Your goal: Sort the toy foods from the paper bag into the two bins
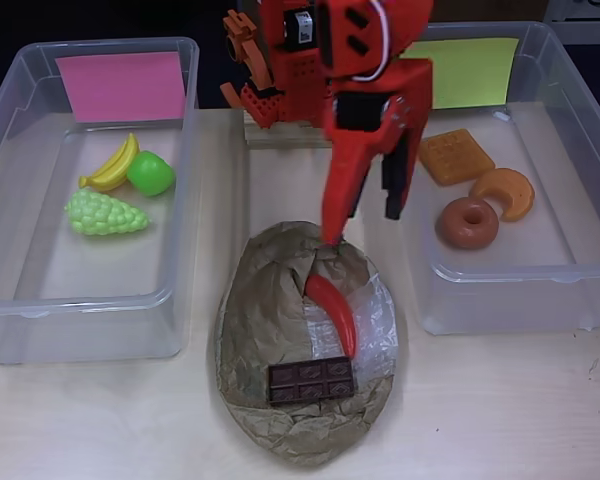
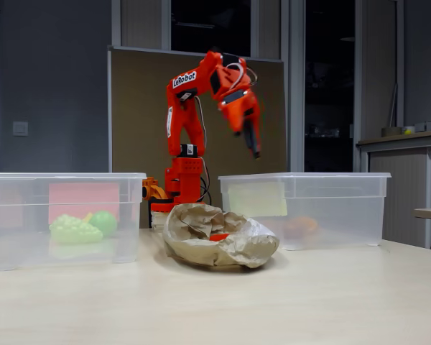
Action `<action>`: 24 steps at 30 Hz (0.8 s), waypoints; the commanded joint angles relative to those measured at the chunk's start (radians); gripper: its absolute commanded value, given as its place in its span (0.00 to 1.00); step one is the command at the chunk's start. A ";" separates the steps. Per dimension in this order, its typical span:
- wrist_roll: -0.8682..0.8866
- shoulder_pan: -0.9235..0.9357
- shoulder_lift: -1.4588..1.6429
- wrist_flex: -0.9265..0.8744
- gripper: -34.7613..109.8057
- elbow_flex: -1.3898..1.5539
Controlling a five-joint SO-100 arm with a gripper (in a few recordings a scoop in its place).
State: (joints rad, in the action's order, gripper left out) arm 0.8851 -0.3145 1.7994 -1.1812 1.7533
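A crumpled brown paper bag (image 1: 280, 330), oval with a shiny clear plastic patch, lies on the pale wooden table (image 1: 100, 420) between two clear rectangular plastic tubs. On the bag rest a glossy curved red chili (image 1: 335, 310) and, nearer, a flat dark chocolate bar (image 1: 311, 380) moulded in squares.

The left bin (image 1: 10, 110) carries a pink paper label (image 1: 120, 85) on its far wall and holds smooth yellow bananas (image 1: 115, 167), a round green apple (image 1: 151, 173) and a knobbly pale green bunch of grapes (image 1: 105, 213).

The right bin (image 1: 580, 90), with a yellow-green label (image 1: 465, 72), holds a square gridded orange waffle (image 1: 456, 156), a crescent croissant (image 1: 506, 192) and a ring-shaped brown donut (image 1: 467, 222).

The orange plastic arm's gripper (image 2: 253, 140) hangs well above the bag in the fixed view, pointing down, holding nothing. In the overhead view its fingers (image 1: 338, 215) show with a gap between them, so the jaws stand apart. The chili sits below the tip.
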 commanded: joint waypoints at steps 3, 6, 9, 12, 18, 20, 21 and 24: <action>0.064 0.072 -0.100 0.041 0.55 0.029; 0.109 0.084 -0.158 0.052 0.55 0.043; 0.144 0.086 -0.216 0.063 0.55 0.051; 0.161 0.083 -0.259 0.123 0.54 0.075; 0.195 0.061 -0.354 0.189 0.53 0.057; 0.204 0.055 -0.383 0.202 0.53 0.046; 0.209 0.054 -0.394 0.210 0.53 0.044; 0.219 0.048 -0.420 0.235 0.52 0.043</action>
State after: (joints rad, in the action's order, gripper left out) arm 1.0799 -0.2439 1.3760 -0.9679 1.8070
